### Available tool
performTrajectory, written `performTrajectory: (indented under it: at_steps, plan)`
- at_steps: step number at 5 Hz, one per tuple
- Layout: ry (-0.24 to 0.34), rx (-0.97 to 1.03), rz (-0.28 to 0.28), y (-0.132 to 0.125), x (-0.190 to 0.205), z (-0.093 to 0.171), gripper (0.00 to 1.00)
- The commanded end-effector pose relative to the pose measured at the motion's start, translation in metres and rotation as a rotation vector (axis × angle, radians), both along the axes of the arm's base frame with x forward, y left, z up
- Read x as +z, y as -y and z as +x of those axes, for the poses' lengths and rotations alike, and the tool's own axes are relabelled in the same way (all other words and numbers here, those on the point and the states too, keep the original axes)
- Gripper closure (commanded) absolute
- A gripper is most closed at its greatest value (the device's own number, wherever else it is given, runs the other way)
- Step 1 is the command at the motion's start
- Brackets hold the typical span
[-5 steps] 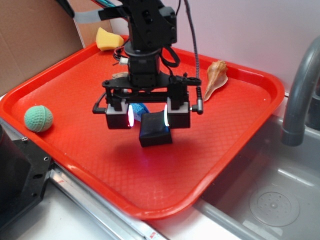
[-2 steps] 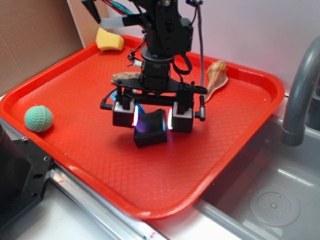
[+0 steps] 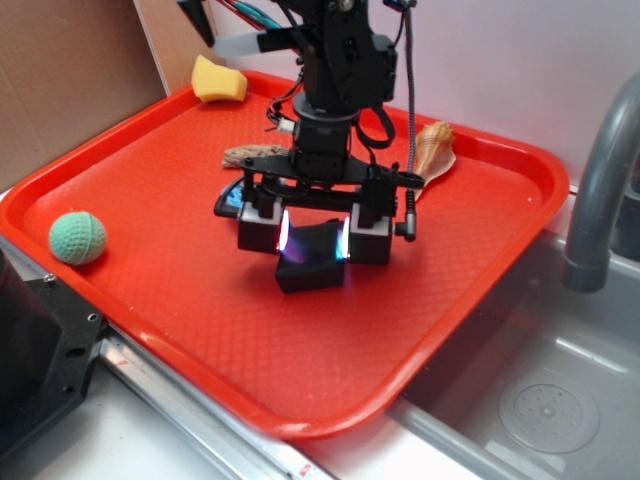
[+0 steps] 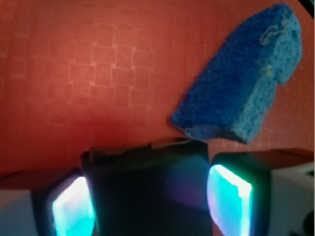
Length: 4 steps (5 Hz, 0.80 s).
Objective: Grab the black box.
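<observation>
Roughly mid-tray: the black box point(image 3: 312, 258) sits between the two fingers point(image 3: 259, 231) of the gripper point(image 3: 314, 234), glossy, rounded edges, a bluish-purple glow reflected on its top. Exterior view shows both glowing finger pads right at its left and right sides; wrist view shows the black box point(image 4: 150, 189) filling the gap between the lit cyan pads, so the fingers are narrowed around it, pressed to both sides. Whether its bottom still touches the tray can't be told; its lower edge reads very close to the surface. No writing, brand or label readable on the box, the gripper or anything else.

Just behind the box, a blue sponge point(image 4: 243, 81) lies on the tray, one corner nearly at the box's far edge in the wrist view; in the exterior view only a sliver of blue point(image 3: 235, 198) shows by the left finger block. All on a red plastic tray point(image 3: 170, 330) with a fine grid texture. Behind the arm a brownish piece point(image 3: 250, 154), too hidden to name. A spiral seashell point(image 3: 432, 150) lies to the right rear, a yellow sponge point(image 3: 218, 80) at the far-left rim, a green knitted ball point(image 3: 77, 237) near the left edge, well apart from the box. Grey faucet point(image 3: 600, 180) and steel sink point(image 3: 540, 390) right of the tray; cardboard point(image 3: 60, 80) at back left.
</observation>
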<state>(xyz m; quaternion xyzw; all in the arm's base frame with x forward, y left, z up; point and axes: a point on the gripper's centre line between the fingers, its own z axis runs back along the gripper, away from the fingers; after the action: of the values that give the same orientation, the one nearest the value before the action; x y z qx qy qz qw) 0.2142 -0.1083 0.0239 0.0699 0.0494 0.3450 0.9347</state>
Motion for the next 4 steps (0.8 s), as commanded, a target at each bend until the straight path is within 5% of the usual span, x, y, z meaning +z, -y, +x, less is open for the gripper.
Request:
performTrajectory:
  at_steps: [1,2,3,4]
  plan:
    - [0.112,-0.137,0.023,-0.009,0.046,0.009,1.00]
    - [0.167,-0.177,0.011,-0.007,0.069,0.012,1.00]
    - [0.171,-0.190,-0.017,-0.004,0.064,0.009,0.00]
    - [0.150,-0.220,-0.005,-0.001,0.054,0.007,0.00]
